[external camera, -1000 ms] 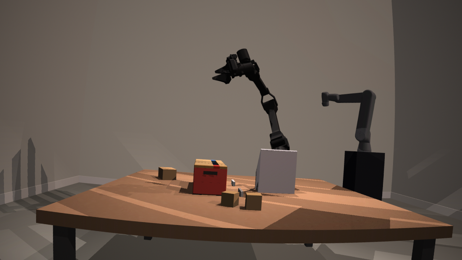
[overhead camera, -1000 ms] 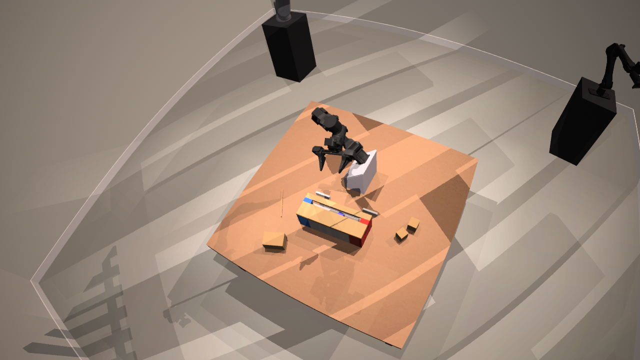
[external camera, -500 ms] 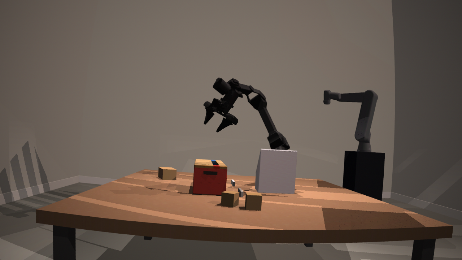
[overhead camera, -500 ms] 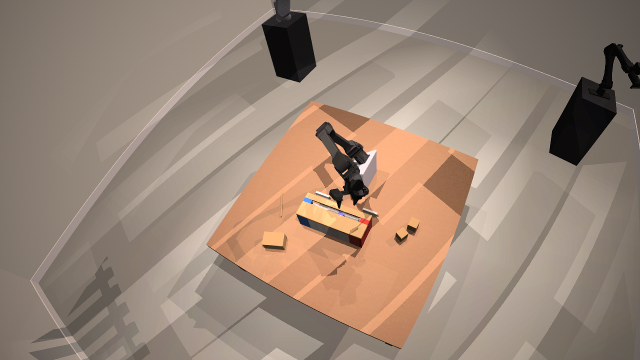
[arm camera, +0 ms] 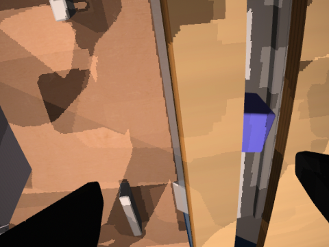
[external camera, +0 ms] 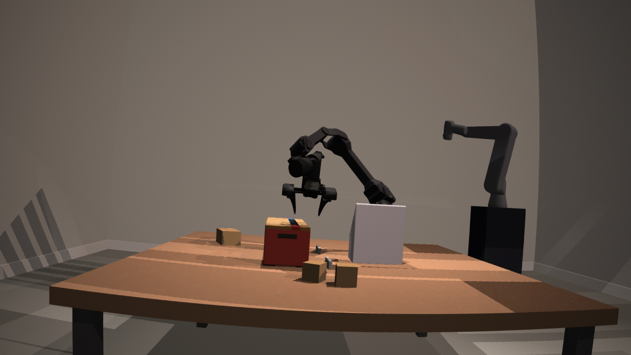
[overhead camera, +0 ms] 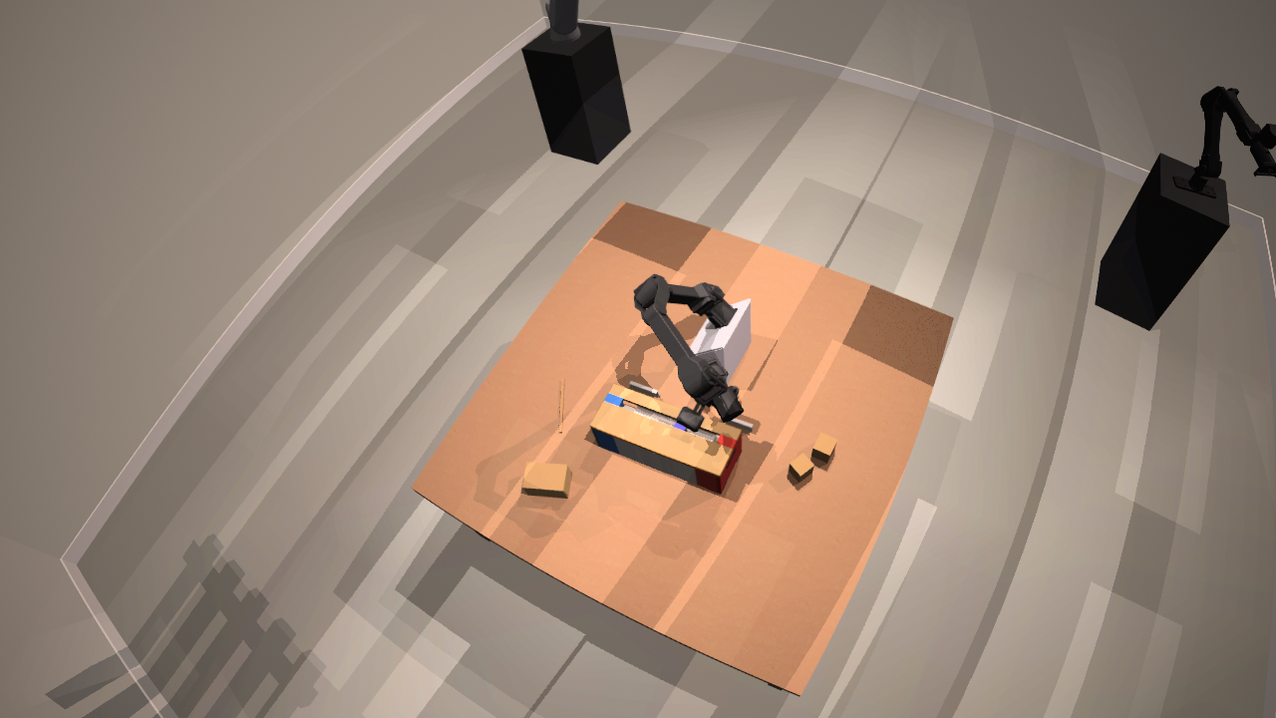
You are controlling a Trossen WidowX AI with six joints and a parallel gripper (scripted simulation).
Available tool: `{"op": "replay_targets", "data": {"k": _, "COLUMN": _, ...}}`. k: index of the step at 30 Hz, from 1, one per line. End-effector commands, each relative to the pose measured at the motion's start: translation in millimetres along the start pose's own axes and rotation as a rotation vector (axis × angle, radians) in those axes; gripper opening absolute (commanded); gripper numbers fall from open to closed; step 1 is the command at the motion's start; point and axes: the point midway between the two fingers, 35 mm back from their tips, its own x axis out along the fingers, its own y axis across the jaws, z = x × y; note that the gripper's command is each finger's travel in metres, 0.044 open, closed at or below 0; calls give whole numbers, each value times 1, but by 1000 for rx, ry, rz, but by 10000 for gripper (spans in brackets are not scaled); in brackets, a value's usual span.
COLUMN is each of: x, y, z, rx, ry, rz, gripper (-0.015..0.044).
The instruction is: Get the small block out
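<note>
Block [arm camera: 256, 129] sits on the shelf inside the box [overhead camera: 664, 439], visible through the top slot. My hand [external camera: 308, 206] hovers above, fingers spread, holding nothing. Slot's long axis runs between them, block nearer one fingertip.

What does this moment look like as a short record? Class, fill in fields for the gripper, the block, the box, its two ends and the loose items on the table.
gripper: open, empty, pointing down just above the box
block: blue-violet, inside the box, seen through the slot in its top
box: upright on the table
box ends: red end and blue end
loose items: three tan cubes, one apart from the other two; thin stick; small grey bars beside the box
arm base: on a grey pedestal
</note>
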Motion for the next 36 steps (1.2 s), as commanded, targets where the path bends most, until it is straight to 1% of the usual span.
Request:
{"op": "replay_targets", "data": {"k": 1, "x": 4, "y": 3, "z": 0, "rx": -28, "ry": 12, "rz": 19, "gripper": 400}}
{"op": "replay_targets", "data": {"k": 8, "x": 8, "y": 3, "z": 2, "rx": -28, "ry": 11, "rz": 19, "gripper": 400}}
{"op": "replay_targets", "data": {"k": 36, "x": 50, "y": 4, "z": 20, "rx": -29, "ry": 11, "rz": 18, "gripper": 400}}
